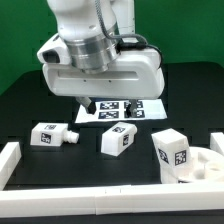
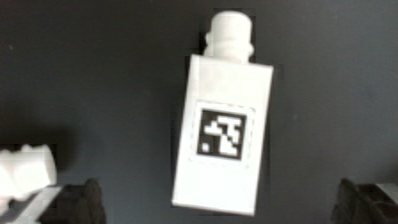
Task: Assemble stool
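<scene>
Two white blocky legs with tags lie on the black table: one on the exterior view's left (image 1: 50,134) and one in the middle (image 1: 118,138); a third stands upright in the round seat on the right (image 1: 173,153). The round seat disc (image 1: 204,166) lies at the far right, partly cut off. My gripper (image 1: 88,104) hangs above the table behind the legs. In the wrist view one leg (image 2: 228,125) lies lengthwise below the gripper (image 2: 222,205), its narrow end pointing away. The dark fingertips (image 2: 71,200) stand wide apart on either side of it and hold nothing.
The marker board (image 1: 122,110) lies behind the legs, partly under the arm. White border rails run along the exterior view's left (image 1: 10,160) and front (image 1: 100,195). Another white part (image 2: 22,168) shows at the edge of the wrist view.
</scene>
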`<state>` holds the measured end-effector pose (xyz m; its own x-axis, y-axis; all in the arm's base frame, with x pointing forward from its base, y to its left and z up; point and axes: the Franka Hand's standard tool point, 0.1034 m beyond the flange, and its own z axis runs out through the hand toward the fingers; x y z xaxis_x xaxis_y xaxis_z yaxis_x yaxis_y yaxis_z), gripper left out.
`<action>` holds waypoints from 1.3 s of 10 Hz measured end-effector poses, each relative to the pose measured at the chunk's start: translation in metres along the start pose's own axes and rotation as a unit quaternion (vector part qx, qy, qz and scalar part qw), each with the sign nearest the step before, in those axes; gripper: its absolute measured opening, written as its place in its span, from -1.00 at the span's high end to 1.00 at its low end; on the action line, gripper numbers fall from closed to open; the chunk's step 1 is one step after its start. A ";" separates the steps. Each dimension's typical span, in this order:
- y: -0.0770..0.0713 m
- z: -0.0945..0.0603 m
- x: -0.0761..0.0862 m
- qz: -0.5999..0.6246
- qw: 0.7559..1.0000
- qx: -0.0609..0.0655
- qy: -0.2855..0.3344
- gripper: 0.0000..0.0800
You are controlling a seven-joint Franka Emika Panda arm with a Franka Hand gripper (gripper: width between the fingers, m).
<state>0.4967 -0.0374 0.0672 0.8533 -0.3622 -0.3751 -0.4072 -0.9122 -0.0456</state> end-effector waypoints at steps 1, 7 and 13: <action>0.001 0.000 0.000 0.006 1.000 0.004 -0.028 -0.62; 0.003 0.005 0.018 0.037 0.981 0.009 -0.191 -0.62; 0.004 0.018 0.029 0.102 0.971 0.052 -0.207 -0.62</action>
<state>0.5146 -0.0479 0.0398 0.5548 -0.4062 -0.7261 -0.6035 -0.7972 -0.0152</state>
